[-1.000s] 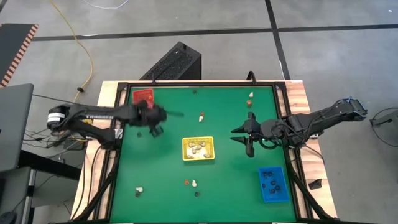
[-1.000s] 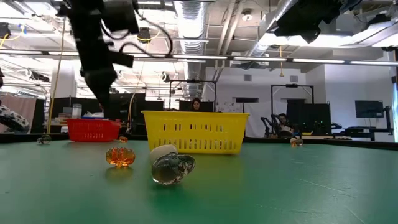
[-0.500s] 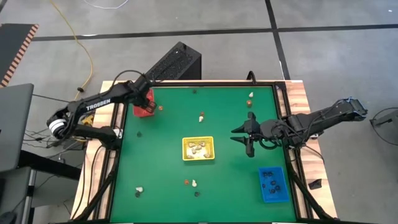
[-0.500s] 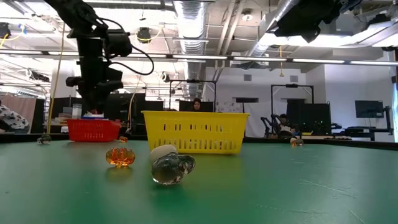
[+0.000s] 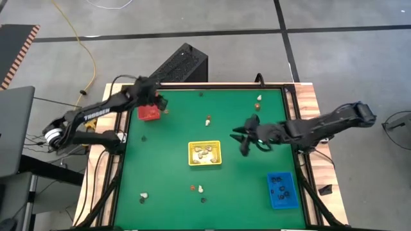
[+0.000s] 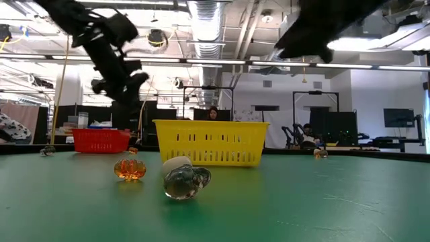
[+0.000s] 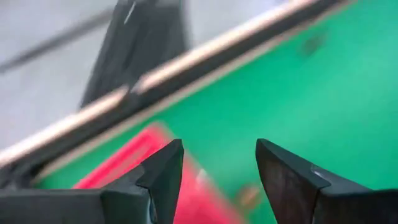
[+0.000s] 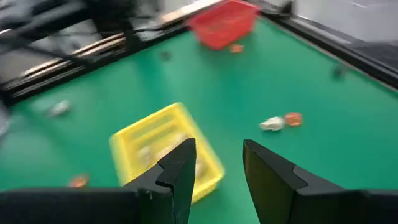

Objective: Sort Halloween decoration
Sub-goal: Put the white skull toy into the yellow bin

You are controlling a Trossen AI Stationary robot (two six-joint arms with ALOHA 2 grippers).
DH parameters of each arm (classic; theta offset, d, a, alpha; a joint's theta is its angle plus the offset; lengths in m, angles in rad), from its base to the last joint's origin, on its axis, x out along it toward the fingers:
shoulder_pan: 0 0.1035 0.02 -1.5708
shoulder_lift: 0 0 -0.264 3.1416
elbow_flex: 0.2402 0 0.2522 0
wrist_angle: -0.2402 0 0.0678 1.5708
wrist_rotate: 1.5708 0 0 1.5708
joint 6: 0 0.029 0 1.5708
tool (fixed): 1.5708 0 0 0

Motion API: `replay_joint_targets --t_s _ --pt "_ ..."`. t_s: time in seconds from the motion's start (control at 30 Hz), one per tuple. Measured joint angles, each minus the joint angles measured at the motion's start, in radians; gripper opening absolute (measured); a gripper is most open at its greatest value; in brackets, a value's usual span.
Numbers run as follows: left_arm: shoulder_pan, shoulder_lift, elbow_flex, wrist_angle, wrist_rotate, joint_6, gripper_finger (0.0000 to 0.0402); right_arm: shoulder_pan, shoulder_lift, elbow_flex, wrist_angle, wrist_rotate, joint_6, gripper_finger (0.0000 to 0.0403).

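Over the far left corner of the green table (image 5: 173, 186), the left gripper (image 5: 157, 102) is hanging above the red tray (image 5: 148, 112), its fingers (image 7: 163, 174) standing apart with nothing between them. Right of centre, the right gripper (image 5: 243, 138) is hovering above the mat between the yellow tray (image 5: 205, 153) and the blue tray (image 5: 281, 190), its fingers (image 8: 180, 165) parted and holding nothing. The Halloween decoration is lying scattered: a cream piece (image 5: 208, 121) near the middle of the far half, an orange and cream pair (image 5: 258, 101) toward the far right, an orange-brown bead beside a cream piece (image 5: 196, 188) and a dark one (image 5: 203, 199) at the near edge, and two more (image 5: 143, 197) near left. Cream pieces are sitting inside the yellow tray, black ones inside the blue tray. From table level, the orange pumpkin (image 6: 130, 168) is sitting upright, stem up, and the clear, dark trinket (image 6: 186, 179) is lying in front of a cream one, long axis across the view. The other pieces are too small to show which way they point.
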Motion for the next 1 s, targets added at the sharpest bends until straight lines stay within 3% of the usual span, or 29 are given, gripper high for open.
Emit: replay_joint_targets --t_s 0.17,0.33,0.47,0.6,0.83,1.0 --pt "-0.076 -0.131 -0.24 0.495 0.15 -0.023 0.0193 -0.224 0.216 0.088 -0.011 -0.1 0.078 0.0153" --pt "-0.137 -0.161 -0.4 0.795 0.16 0.01 0.0193 -0.427 0.417 0.237 -0.134 -0.324 0.073 0.0145" --pt "-0.134 -0.159 -0.416 0.811 0.144 0.114 0.0193 -0.559 0.513 0.376 -0.438 -0.253 0.062 0.014" --pt "-0.133 -0.159 -0.415 0.801 0.174 0.108 0.0193 -0.728 0.591 0.453 -0.637 -0.223 0.066 0.0137" --pt "-0.134 -0.159 -0.415 0.734 0.247 0.124 0.0193 -1.018 0.708 0.466 -0.69 -0.358 0.024 0.014" --pt "-0.134 -0.159 -0.415 0.671 0.248 0.142 0.0193 -1.092 0.75 0.465 -0.69 -0.359 0.005 0.0148"
